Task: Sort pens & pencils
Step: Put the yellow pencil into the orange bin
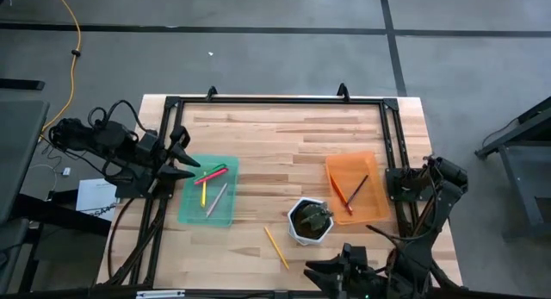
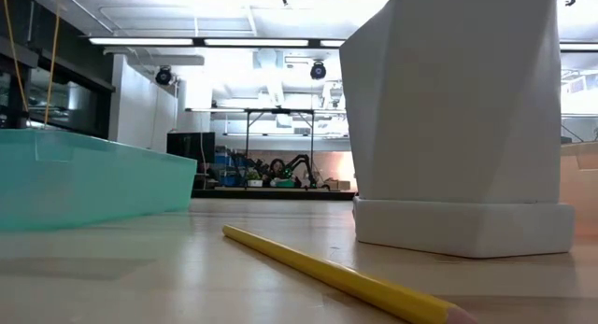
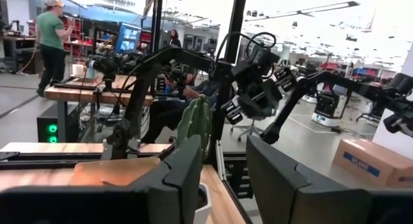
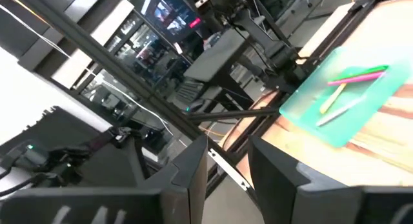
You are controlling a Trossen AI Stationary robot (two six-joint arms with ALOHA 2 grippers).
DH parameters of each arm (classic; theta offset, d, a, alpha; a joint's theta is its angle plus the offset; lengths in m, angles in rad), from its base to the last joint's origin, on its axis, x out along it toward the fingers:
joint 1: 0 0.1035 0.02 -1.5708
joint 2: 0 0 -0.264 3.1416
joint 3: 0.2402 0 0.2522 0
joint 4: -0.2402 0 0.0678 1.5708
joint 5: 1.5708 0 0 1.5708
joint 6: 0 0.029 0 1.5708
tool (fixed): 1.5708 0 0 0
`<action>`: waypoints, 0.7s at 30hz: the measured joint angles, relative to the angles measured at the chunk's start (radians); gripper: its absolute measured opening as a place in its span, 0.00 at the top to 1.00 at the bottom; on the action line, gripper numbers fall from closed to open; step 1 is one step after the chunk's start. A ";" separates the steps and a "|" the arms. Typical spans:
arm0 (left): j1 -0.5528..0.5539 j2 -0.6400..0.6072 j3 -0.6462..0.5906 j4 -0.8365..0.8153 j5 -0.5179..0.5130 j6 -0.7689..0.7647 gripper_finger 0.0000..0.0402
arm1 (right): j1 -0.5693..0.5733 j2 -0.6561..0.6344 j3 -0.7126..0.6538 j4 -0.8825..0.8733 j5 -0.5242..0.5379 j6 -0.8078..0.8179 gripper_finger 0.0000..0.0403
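Held high above the left edge of the wooden table (image 1: 284, 135), the left gripper (image 1: 182, 158) points toward the green tray (image 1: 191, 208) with its two fingers (image 3: 174, 185) parted and nothing between them, as the left wrist view shows. The right gripper (image 1: 320, 271) waits at the table's near edge, close to the white pot (image 1: 296, 231); its fingers (image 4: 187, 179) also stand apart with nothing held.

Inside the green tray lie four pens: a pink pen (image 1: 212, 175) and a green pen (image 1: 217, 171) crossing close together near the tray's far right part, a yellow pen (image 1: 204, 193) below them, and a silver-grey pen (image 1: 217, 198) beside the yellow one, slanted. The right wrist view shows the same tray (image 4: 303, 114) with the pens on its floor.

The orange tray (image 1: 372, 165) sits on the right side of the table. In it lie a black pen (image 1: 358, 188) and a thin red-brown pencil (image 1: 339, 192), their lower ends meeting near the tray's near side.

A yellow-orange pencil (image 1: 276, 247) lies loose on the bare wood between the two trays, toward the near edge, just left of the white pot. The low view shows this pencil (image 2: 336, 275) flat on the table in front of the pot (image 2: 458, 119), with the green tray's wall (image 2: 84, 179) off to one side. The pot holds a small green plant (image 1: 313, 218).
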 joint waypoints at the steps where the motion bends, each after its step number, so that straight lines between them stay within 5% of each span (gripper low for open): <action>1: 0.000 0.000 0.000 -0.003 0.000 0.000 0.72 | 0.000 0.000 0.000 -0.011 0.000 0.013 0.75; 11: 0.001 0.001 0.000 -0.028 -0.002 0.000 0.72 | 0.000 0.000 -0.002 -0.170 -0.072 0.184 0.75; 21: 0.001 0.042 0.000 -0.038 0.010 -0.002 0.72 | 0.005 -0.027 0.000 -0.148 -0.046 0.075 0.75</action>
